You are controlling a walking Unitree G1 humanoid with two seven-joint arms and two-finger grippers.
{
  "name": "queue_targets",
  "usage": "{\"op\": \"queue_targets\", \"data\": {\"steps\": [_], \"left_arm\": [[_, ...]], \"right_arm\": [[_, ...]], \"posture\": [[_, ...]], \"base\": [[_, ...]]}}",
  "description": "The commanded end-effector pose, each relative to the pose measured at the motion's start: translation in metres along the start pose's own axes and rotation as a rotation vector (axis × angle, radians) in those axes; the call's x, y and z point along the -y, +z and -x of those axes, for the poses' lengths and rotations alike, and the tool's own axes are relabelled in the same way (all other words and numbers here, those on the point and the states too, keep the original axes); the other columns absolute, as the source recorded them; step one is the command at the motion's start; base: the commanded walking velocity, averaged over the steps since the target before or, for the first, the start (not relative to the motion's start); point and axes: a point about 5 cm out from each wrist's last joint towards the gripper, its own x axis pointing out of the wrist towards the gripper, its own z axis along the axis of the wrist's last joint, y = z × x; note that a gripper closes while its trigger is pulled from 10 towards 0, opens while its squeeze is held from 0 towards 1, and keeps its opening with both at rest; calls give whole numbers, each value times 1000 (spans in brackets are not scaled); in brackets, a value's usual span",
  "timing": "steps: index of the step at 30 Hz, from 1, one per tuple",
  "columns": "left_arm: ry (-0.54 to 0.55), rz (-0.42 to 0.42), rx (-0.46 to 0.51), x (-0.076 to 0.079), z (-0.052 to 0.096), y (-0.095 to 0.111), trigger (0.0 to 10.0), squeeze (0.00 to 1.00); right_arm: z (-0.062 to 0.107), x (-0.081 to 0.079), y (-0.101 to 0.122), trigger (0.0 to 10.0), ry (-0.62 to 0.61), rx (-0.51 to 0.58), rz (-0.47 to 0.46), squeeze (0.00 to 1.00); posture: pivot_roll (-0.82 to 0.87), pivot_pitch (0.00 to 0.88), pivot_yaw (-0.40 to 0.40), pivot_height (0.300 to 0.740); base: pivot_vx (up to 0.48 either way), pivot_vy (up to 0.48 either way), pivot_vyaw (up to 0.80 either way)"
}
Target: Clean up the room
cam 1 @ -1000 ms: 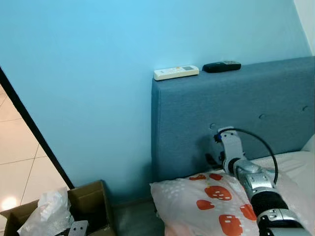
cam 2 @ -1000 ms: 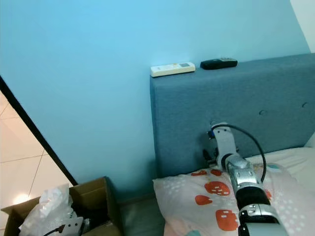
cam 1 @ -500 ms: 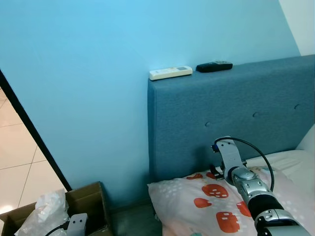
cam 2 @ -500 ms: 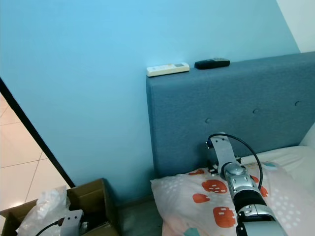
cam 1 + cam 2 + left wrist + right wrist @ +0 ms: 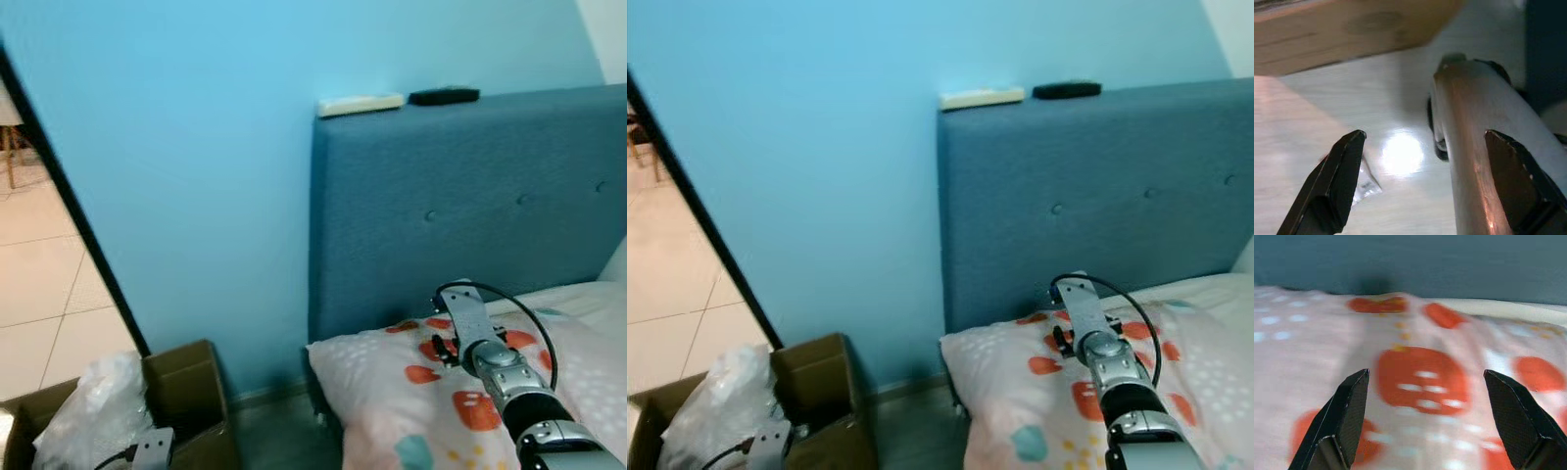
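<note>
A white pillow [image 5: 377,392] with red prints lies at the head of the bed, against the blue headboard [image 5: 470,196]. My right arm [image 5: 490,367] reaches over it. In the right wrist view my right gripper [image 5: 1426,376] hangs open just above the pillow [image 5: 1303,352], with nothing between its fingers. My left gripper [image 5: 1425,134] is open low over the pale floor, beside a rounded metal leg [image 5: 1474,147]. A small white scrap [image 5: 1365,185] lies on the floor under it.
An open cardboard box [image 5: 191,377] holding a white plastic bag [image 5: 88,411] stands on the floor left of the bed. A white remote [image 5: 360,103] and a black remote [image 5: 444,95] rest on top of the headboard. A dark door frame [image 5: 69,196] borders a tiled floor on the left.
The camera has shifted, so the whole scene sits differently. My right gripper has drawn back from the foot of the headboard to above the pillow's red prints.
</note>
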Motion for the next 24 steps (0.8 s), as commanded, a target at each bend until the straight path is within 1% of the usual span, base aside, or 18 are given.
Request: {"op": "queue_targets", "data": {"steps": [1, 4, 7, 13, 14, 16, 18, 21, 22, 24], "left_arm": [[1, 2, -43, -1, 1, -12, 10000, 0], [0, -12, -59, -4, 2, -17, 10000, 0], [-1, -15, -64, -5, 3, -19, 10000, 0], [-15, -37, -67, -6, 4, -21, 10000, 0], [-20, -59, -63, -7, 4, -20, 10000, 0], [-28, -83, -63, -6, 4, -20, 10000, 0], [-30, -88, -62, -6, 4, -19, 10000, 0], [-13, -77, -50, -7, 4, -17, 10000, 0], [-11, -53, -45, -7, 3, -17, 10000, 0], [-12, -50, -46, -6, 3, -17, 10000, 0]], "right_arm": [[0, -4, -3, 10000, 13, -6, 16, 0], [-1, -3, -4, 10000, 0, -13, 45, 0], [-1, -4, -2, 10000, -2, -8, 54, 0], [-3, -14, 8, 10000, 20, 30, 73, 0], [-3, -17, 10, 10000, 29, 40, 80, 0], [-3, -19, 11, 10000, 32, 45, 80, 0], [-3, -19, 11, 10000, 32, 46, 81, 0], [-3, -20, 12, 10000, 35, 52, 82, 0], [-3, -20, 12, 10000, 36, 54, 83, 0], [-3, -21, 12, 10000, 38, 56, 83, 0]], "posture": [[21, 27, -2, 601], [30, 45, -1, 587], [31, 46, -1, 587], [39, 53, 0, 587], [40, 53, 1, 587], [40, 52, 1, 587], [39, 53, 3, 587], [39, 53, 3, 587], [38, 56, 3, 587], [38, 56, 3, 587]], "base": [[0, 0, 0], [0, 0, 0], [0, 0, 0], [0, 0, 0], [0, 0, 0], [0, -401, 0], [0, -459, 0], [0, -460, 0], [0, 0, 0], [0, 0, 0]]}}
